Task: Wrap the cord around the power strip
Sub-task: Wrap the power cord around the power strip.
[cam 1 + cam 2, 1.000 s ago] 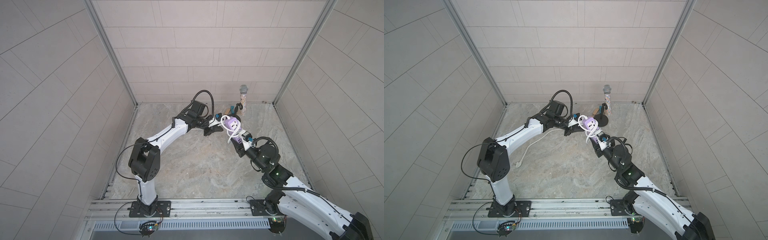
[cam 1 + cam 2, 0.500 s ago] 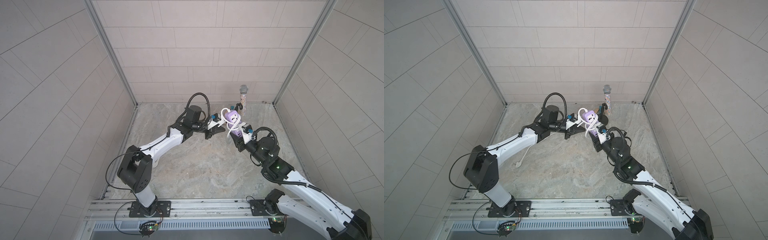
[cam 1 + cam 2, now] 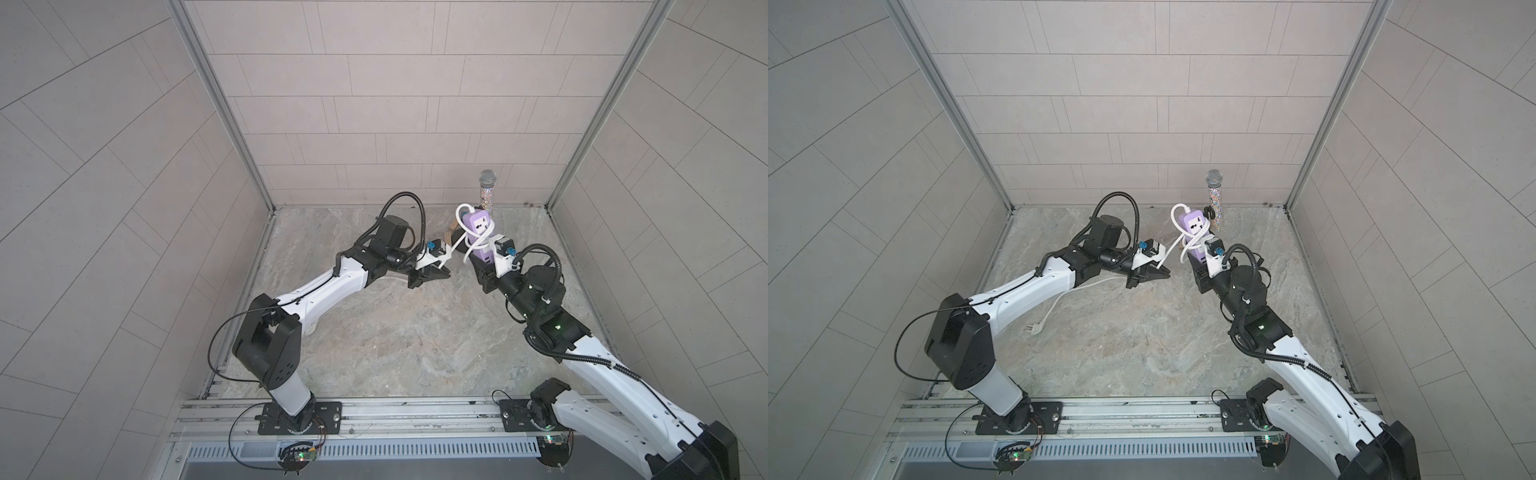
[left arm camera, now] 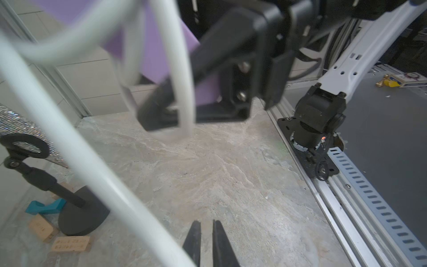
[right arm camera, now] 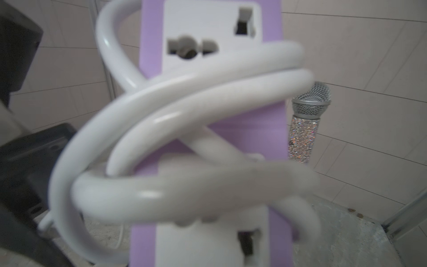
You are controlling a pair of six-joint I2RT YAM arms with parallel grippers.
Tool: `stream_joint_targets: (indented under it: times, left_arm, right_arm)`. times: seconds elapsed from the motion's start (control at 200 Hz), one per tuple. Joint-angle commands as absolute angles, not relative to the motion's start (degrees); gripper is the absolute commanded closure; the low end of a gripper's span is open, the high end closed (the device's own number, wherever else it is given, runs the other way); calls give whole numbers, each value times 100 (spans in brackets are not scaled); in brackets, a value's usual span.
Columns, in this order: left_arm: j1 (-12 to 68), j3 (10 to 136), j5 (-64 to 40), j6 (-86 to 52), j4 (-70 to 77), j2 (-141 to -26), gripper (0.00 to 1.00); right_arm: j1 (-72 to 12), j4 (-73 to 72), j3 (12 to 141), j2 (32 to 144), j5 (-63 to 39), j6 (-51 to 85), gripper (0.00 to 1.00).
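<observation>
The lavender power strip [image 3: 478,226] [image 3: 1196,226] stands nearly upright above the floor, and my right gripper [image 3: 485,270] [image 3: 1200,270] is shut on its lower end. The white cord [image 3: 471,245] [image 5: 184,97] loops around the strip's middle several times. From there it runs past my left gripper [image 3: 446,272] [image 3: 1167,272] and down to the floor, where its plug [image 3: 1034,329] lies. In the left wrist view the cord [image 4: 92,171] passes beside the gripper [image 4: 206,223]. That gripper is open by a narrow gap with nothing between the fingertips.
A glittery microphone [image 3: 487,189] [image 5: 305,129] stands beside a black stand [image 4: 83,215] at the back wall, just behind the strip. Small wooden blocks [image 4: 69,242] and a teal piece [image 4: 46,207] lie by its base. The aluminium rail [image 3: 374,415] runs along the front.
My left gripper's jaws have parted slightly and the left arm has dropped lower. The right arm has carried the strip a little to the right and toward the back wall.
</observation>
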State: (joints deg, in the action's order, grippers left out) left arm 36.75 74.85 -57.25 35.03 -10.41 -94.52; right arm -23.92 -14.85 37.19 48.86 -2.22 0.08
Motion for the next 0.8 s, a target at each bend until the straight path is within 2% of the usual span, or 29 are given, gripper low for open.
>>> stream_joint_targets:
  times: [0.0, 0.115, 0.255, 0.38, 0.46, 0.55, 0.79]
  left_arm:
    - [3804, 7405, -6056, 3729, -1401, -9289, 84]
    - [3849, 7349, -5940, 3354, -835, -9351, 79]
    - [3852, 7003, -5644, 2381, 731, -9361, 75]
    - [3858, 6464, -4918, 1387, 2685, -9299, 61]
    - [3860, 6301, -4514, 971, 3555, -9331, 61]
    - [3887, 6364, -4267, 793, 3895, -9400, 60]
    - [3968, 6599, -4696, 646, 4038, -9530, 63]
  right_arm:
    - [-2294, -2532, 4042, 4769, 114, 422, 100]
    - [-2295, -2553, 4059, 4860, 32, 449, 100]
    - [-2294, -2552, 4060, 4936, -18, 433, 100]
    - [-2294, -2475, 4069, 4945, -76, 390, 100]
    - [-2293, -2412, 4057, 4968, -147, 398, 100]
    - [-2298, -2386, 4024, 4999, -208, 465, 100]
    - [-2301, -2224, 3955, 5037, -250, 527, 100]
